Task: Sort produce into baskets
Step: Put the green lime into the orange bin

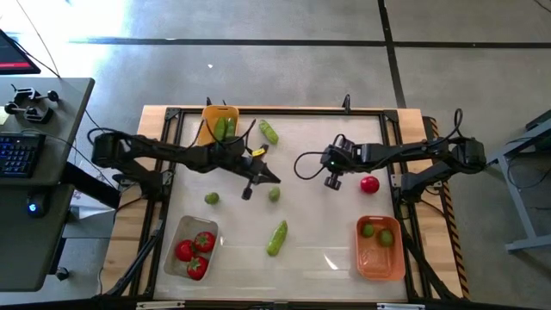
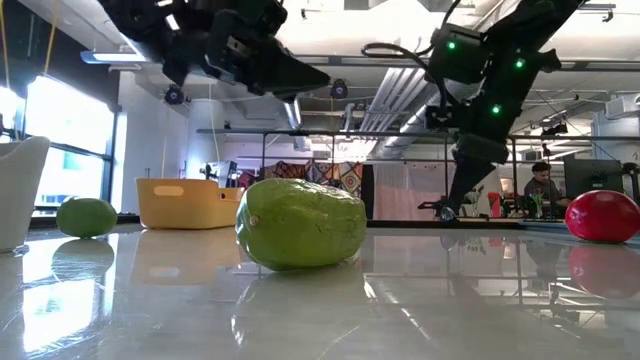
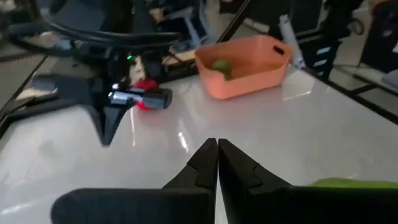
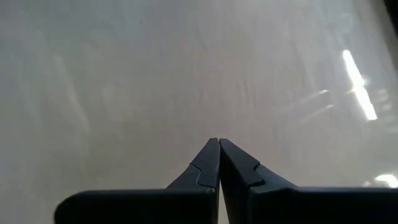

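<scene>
- The clear basket (image 1: 175, 263) is serving as the landmark here: it is sitting at the table's near left corner and holding three red tomatoes (image 1: 194, 254).
- The left gripper (image 1: 274, 177) is hovering up and to the right of that basket, over the table's middle. Its fingers are pressed together in its wrist view and are holding nothing.
- A small lime (image 1: 274, 195) is lying just beside the left gripper's tip, on the side toward the clear basket's row. A second lime (image 1: 212, 198) is resting closer to the clear basket, just above it.
- A loose cucumber (image 1: 276, 238) is lying directly to the right of the clear basket, its long axis running slightly diagonal, upper end tilting away from the basket.
- The right gripper (image 1: 332, 182) is hanging farther right again, fingers closed and empty over bare tabletop. A loose tomato (image 1: 369, 183) is sitting just beyond it, on the side away from the clear basket.
- Judging by these positions, the left arm is nearer to both limes and the cucumber; the right arm is nearer to the tomato.
- The darker orange basket (image 1: 380, 262), with two limes already inside, is standing far to the right of the clear one. The yellow basket (image 1: 207, 116), holding cucumbers, is standing well above it at the far edge, with another cucumber (image 1: 269, 133) loose to its right.
</scene>
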Robot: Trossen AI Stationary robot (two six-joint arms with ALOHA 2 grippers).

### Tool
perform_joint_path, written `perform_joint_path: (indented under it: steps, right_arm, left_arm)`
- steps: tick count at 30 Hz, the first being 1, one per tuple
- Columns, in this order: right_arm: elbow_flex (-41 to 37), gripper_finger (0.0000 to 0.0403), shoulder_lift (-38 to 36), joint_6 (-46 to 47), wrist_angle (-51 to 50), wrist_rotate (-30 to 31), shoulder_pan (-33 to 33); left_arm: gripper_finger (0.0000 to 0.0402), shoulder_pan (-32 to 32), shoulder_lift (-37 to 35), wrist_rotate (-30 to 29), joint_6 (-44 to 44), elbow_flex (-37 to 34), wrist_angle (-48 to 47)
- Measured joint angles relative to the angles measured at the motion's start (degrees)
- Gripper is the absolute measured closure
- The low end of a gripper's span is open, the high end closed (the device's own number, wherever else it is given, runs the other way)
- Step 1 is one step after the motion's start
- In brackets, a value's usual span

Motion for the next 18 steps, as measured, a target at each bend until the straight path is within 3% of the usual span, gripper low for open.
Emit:
perform_joint_path:
  steps: [6,12,18]
  right_arm:
    - [0.0,0.0403,0.0,3.0,2.9,-5.1,0.1]
    - [0.0,0.0403,0.0,3.6,6.1,-5.5,2.3]
    - [0.0,0.0403,0.0,5.9,10.0,-5.4,5.2]
  left_arm:
    - [0.0401,0.2,5.1,4.0,0.0,0.0,7.5]
    - [0.0401,0.7,8.2,7.3,0.0,-0.9,13.6]
    - [0.0401,1.7,9.5,8.3,-2.1,-9.1,31.4]
